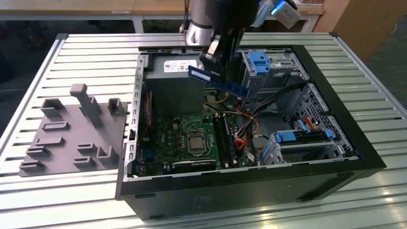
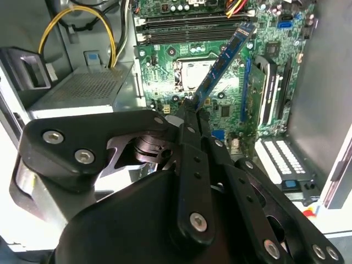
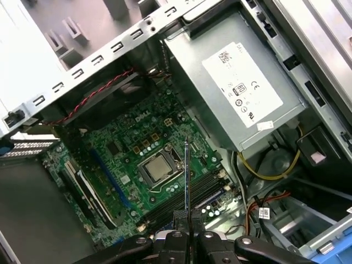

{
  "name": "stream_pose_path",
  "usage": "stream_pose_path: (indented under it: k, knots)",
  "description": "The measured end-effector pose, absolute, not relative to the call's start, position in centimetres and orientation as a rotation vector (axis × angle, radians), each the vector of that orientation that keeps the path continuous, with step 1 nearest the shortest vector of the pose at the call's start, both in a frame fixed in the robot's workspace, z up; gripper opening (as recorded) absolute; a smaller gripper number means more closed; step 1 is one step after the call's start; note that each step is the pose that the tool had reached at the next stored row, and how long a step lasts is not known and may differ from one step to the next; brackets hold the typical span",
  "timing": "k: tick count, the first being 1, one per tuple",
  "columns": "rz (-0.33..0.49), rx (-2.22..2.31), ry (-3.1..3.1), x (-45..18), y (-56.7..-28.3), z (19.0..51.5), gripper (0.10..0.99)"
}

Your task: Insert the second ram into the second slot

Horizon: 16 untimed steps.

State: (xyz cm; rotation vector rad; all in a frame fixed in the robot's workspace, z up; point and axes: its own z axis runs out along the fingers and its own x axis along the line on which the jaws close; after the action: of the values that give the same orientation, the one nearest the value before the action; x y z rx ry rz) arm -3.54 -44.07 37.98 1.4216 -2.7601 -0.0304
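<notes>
Clamping shut near the middle of the thin, flat blue circuit-board ram stick (image 2: 225,58), the black metal gripper (image 2: 191,107) leaves both ends of the stick jutting past its fingertips, tilted above the open black computer case (image 1: 254,191). Dark chips line the stick's face; beneath it, apart from it, lies the green motherboard (image 3: 137,148) with long black memory slots (image 2: 181,25), a grey metal power supply box (image 3: 236,82) and loose orange cables (image 1: 245,131) beside them
</notes>
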Motion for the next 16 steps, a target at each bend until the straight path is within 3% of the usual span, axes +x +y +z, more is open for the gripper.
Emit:
stream_pose_path:
  k: [16]
  knots:
    - [-0.029,1.189,-2.868,-3.53,-44.07,37.95,0.133]
